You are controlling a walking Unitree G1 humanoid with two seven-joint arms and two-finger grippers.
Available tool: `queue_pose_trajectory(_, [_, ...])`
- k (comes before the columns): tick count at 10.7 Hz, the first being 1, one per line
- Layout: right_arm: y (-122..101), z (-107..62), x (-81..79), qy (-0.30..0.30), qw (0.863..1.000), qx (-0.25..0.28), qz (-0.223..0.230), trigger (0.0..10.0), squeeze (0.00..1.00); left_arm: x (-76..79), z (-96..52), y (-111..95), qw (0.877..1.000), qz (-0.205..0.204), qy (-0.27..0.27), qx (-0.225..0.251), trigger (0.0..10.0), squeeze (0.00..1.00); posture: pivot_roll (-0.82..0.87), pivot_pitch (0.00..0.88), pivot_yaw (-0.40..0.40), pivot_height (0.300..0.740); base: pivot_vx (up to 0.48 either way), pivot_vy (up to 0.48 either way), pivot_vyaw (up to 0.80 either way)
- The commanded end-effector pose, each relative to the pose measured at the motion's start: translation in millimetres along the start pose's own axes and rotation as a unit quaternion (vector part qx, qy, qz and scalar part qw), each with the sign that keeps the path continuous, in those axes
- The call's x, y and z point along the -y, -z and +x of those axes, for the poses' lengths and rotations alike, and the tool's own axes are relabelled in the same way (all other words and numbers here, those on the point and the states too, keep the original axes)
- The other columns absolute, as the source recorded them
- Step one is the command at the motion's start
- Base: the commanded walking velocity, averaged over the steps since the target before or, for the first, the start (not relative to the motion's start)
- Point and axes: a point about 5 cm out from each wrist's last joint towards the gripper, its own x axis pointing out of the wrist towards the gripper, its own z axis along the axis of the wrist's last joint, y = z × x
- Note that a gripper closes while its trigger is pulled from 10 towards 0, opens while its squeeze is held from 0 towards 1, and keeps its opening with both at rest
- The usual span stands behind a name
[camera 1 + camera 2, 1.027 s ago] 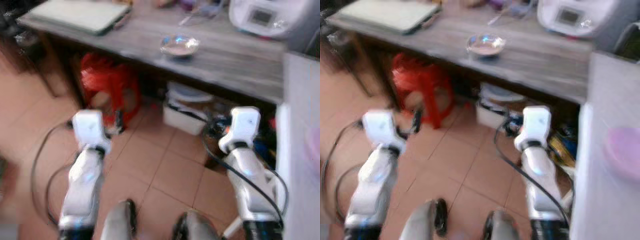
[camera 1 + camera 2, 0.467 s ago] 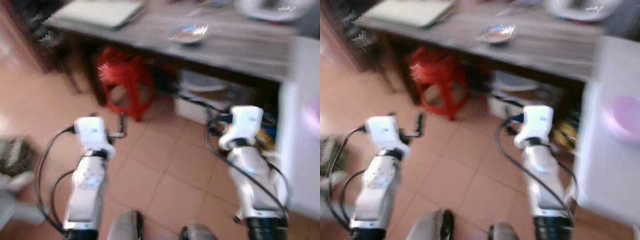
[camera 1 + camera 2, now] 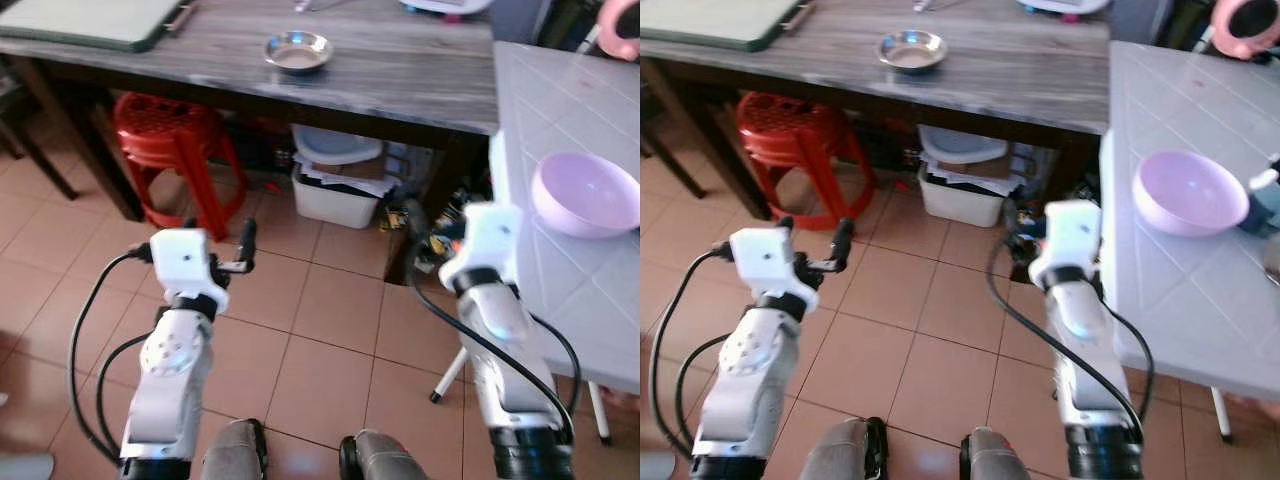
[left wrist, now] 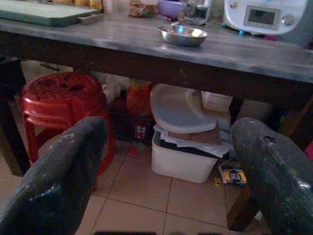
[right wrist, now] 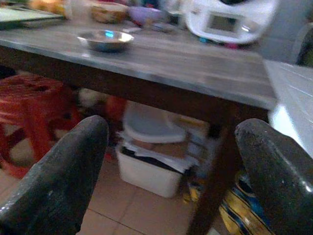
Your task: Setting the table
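Observation:
A small steel bowl [image 3: 297, 50] sits on the long grey wooden table [image 3: 420, 80] ahead of me. To the right, a lilac bowl [image 3: 585, 195] rests on a white tiled table [image 3: 540, 110]. Both arms are held out at about table-top height over the tiled floor, short of the tables. My left gripper [image 4: 168, 128] is open, its fingers [image 4: 63, 171] wide apart with nothing between them, pointing at the space under the grey table. Facing the same way, my right gripper [image 5: 172, 127] is open and holds nothing. The steel bowl [image 5: 105, 40] lies well beyond it.
Under the grey table stand a red plastic stool [image 3: 170, 130] and a white bin [image 3: 335, 195] with a lid. A green board [image 3: 90, 20] and a white appliance [image 4: 259, 17] sit on the tabletop. A blue mug [image 3: 1265, 195] stands beside the lilac bowl.
The camera has swung right and steadied, so the white table and lilac bowl now show fully. Both arms have shifted and turned a little, grippers still open.

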Motion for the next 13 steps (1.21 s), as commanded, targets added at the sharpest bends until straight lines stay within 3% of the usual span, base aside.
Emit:
queue_pose_trajectory(1, [-3.0, -0.8, 0.1, -0.002, 1.0, 0.006, 0.002, 10.0, 0.0, -0.8, -2.0, -2.7, 1.0, 0.0, 0.003, 0.002, 10.0, 0.0, 0.0, 0.158, -0.012, 0.74, 0.0, 0.0, -0.8])
queue_pose_trajectory(3, [-3.0, 0.2, 0.6, -0.004, 1.0, 0.01, -0.002, 10.0, 0.0, 0.0, -3.5, -2.5, 1.0, -0.002, 0.006, 0.001, 10.0, 0.0, 0.0, 0.163, -0.011, 0.74, 0.0, -0.27, -0.7])
queue_pose_trajectory(13, [-6.2, 4.2, -2.7, -0.003, 1.0, 0.014, 0.013, 10.0, 0.0, 1.1, -6.9, -3.0, 1.0, -0.002, 0.011, -0.005, 10.0, 0.0, 0.0, 0.195, -0.006, 0.74, 0.0, -0.371, 0.0])
